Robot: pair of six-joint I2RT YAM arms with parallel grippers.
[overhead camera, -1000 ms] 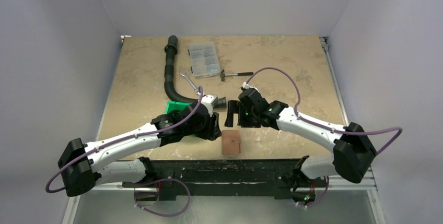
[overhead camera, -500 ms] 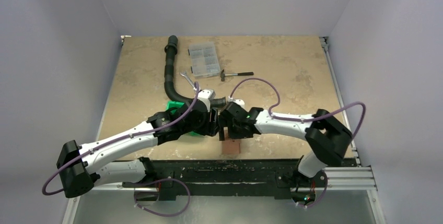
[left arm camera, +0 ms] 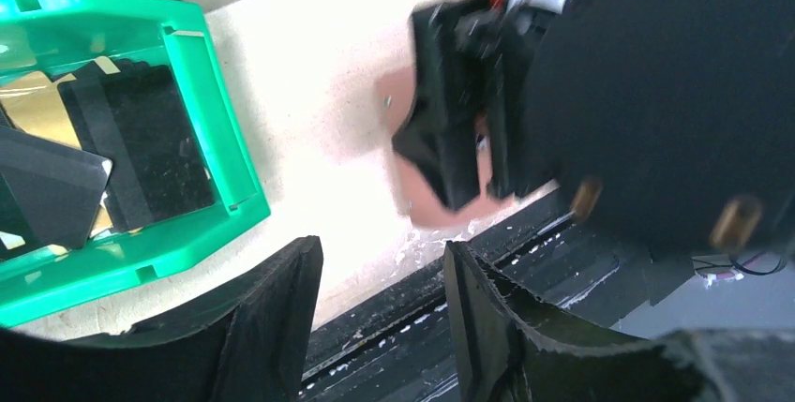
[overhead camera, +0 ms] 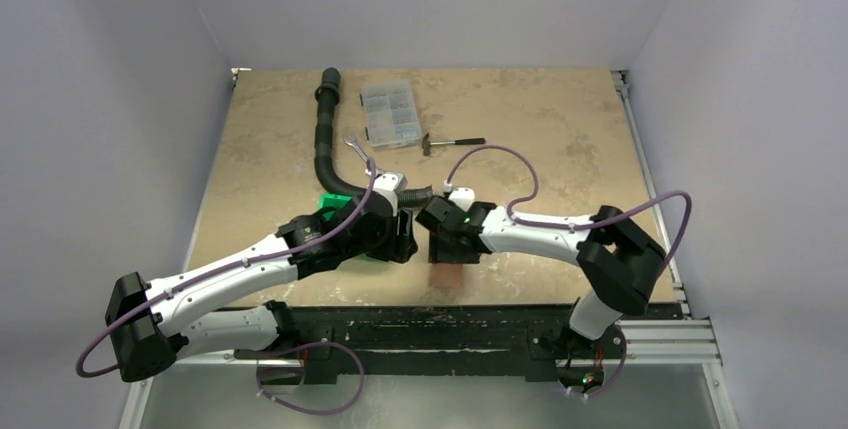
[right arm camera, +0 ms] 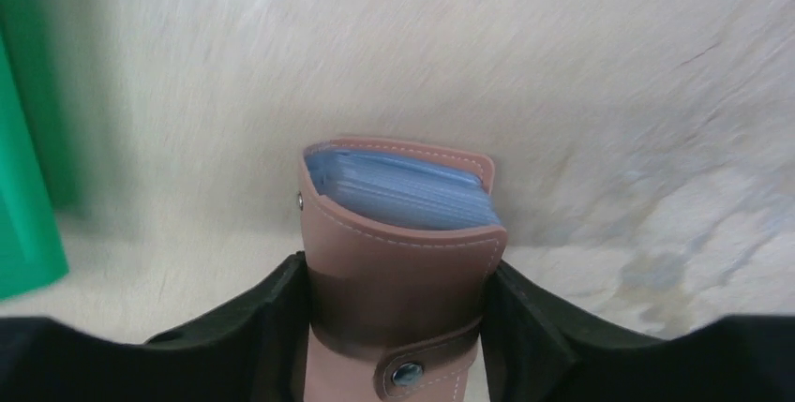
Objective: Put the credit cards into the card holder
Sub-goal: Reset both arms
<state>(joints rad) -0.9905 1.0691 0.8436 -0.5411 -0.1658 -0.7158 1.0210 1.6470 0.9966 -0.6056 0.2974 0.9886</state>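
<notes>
The card holder [right arm camera: 403, 233] is a reddish-brown folded wallet with grey-blue pockets and a metal snap, lying near the table's front edge [overhead camera: 445, 277]. My right gripper [right arm camera: 398, 280] is shut on it, fingers pressing both long sides; its top flap arches up. From above, the right gripper [overhead camera: 447, 254] covers most of it. Black and gold credit cards [left arm camera: 141, 149] lie in the green bin [left arm camera: 211, 102]. My left gripper [left arm camera: 380, 252] is open and empty, just right of the bin and left of the holder [left arm camera: 441, 210]; it also shows in the top view [overhead camera: 400, 244].
The green bin [overhead camera: 328, 205] is mostly under my left arm. A black corrugated hose [overhead camera: 322, 139], a clear compartment box [overhead camera: 390, 115], a wrench [overhead camera: 362, 157] and a small hammer [overhead camera: 452, 142] lie further back. A black rail [overhead camera: 430, 324] runs along the front edge.
My right gripper has turned and moved slightly forward, come down over the card holder and closed on its sides. My left arm shifted slightly left.
</notes>
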